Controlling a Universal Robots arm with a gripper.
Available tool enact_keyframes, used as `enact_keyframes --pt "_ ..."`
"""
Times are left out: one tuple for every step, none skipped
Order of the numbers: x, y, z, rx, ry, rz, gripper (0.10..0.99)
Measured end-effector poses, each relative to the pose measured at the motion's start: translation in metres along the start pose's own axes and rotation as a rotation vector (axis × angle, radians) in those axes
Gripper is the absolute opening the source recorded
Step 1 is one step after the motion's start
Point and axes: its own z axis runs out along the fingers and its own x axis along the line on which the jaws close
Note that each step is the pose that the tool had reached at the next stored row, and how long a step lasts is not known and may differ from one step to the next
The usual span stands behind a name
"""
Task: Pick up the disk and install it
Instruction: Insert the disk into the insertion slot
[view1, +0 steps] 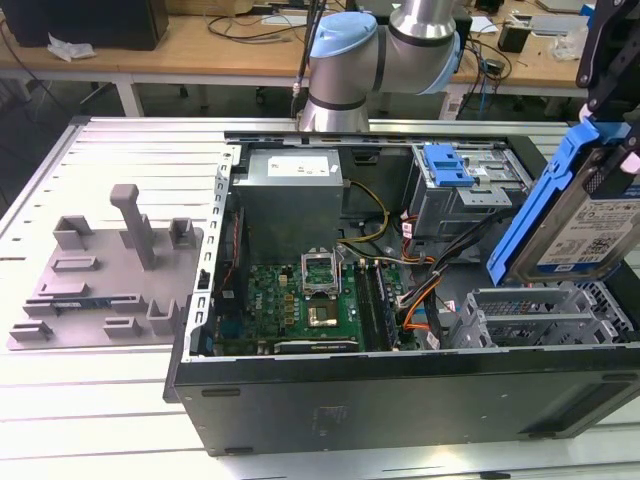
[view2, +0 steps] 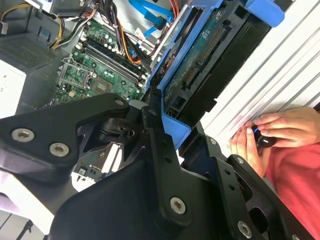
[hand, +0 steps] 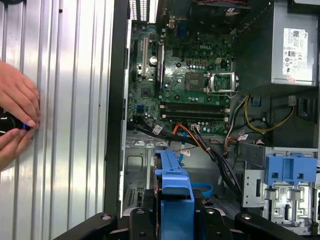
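The gripper (view2: 179, 134) is clamped on the disk (view1: 585, 225), its black fingers (view2: 159, 150) pressing against the bright blue carrier rail from either side, as both wrist views show. In the exterior view the disk hangs in the air at the exterior view's right, tilted steeply on edge with its white-and-blue label facing outward. It is above the right end of the open computer case (view1: 400, 400) and over the silver drive cage (view1: 540, 312), not touching it. Inside the case lie the green motherboard (view1: 305, 300), the grey power supply (view1: 290, 190) and a second cage with a ribbed blue latch (view1: 447, 165) on top. The case rests on a ribbed metal table (view1: 100, 410). A grey tray (view1: 100, 245) with upright posts sits well apart from the disk at the exterior view's left. In the second wrist view a person's hands (view2: 270, 127), next to a red sleeve (view2: 297, 185), are held together over the table just beside the case.
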Motion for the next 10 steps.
enact_keyframes --pt "0.0 0.0 0.0003 0.0 -0.0011 0.0 0.369" --pt "0.0 0.0 0.0006 0.0 -0.002 0.0 0.369" --pt "0.0001 0.0 0.0013 0.0 -0.004 0.0 0.369" --pt "0.0001 -0.0001 0.0019 0.0 -0.0059 0.0 0.369" --pt "0.0001 -0.0001 0.0025 0.0 -0.0066 0.0 0.369" --pt "0.0001 -0.0001 0.0025 0.0 -0.0064 0.0 0.369" --pt "0.0001 -0.0001 0.0026 0.0 -0.0066 0.0 0.369" --pt "0.0001 -0.0001 0.003 0.0 -0.0068 0.0 0.369" --pt "0.0002 -0.0001 0.0036 0.0 -0.0066 0.001 0.369" --pt "0.0002 -0.0001 0.0042 0.0 -0.0067 0.0 0.369"
